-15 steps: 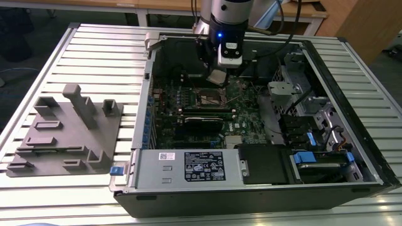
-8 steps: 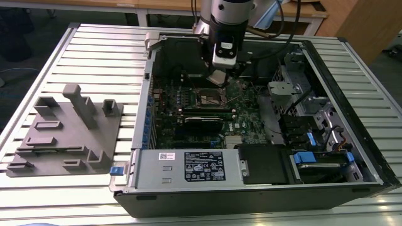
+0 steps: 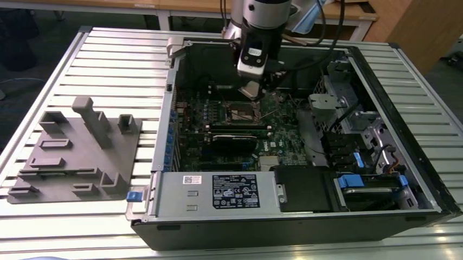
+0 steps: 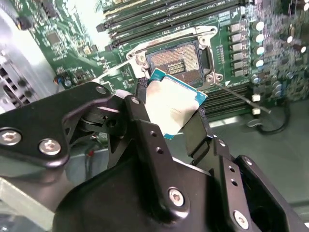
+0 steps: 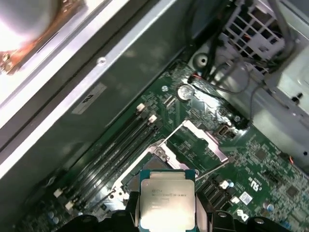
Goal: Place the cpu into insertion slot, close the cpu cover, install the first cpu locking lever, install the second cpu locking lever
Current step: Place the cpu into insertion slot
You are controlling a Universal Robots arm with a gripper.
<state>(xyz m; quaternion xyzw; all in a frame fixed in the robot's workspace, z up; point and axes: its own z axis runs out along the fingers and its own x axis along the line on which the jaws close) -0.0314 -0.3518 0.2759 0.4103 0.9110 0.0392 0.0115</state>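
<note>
Entry: my arm (image 3: 264, 13) stood near vertical over the open computer case (image 3: 289, 230). My claw (image 4: 169, 121) was clamped on the cpu (image 4: 175, 102), with a finger (image 4: 140, 113) against each of two opposite edges. I held the chip tilted, just short of the insertion slot (image 4: 176, 60); I could not tell whether it touched the rim.

The second wrist view gave the socket bare, with its contacts exposed. The first wrist view gave the cpu cover (image 5: 206, 140) standing open beyond the socket.

In the exterior view the case lay on a slatted metal table (image 3: 108, 59). A grey fixture block (image 3: 79, 151) sat on the exterior view's left, and wooden desks (image 3: 195, 6) stood behind.
</note>
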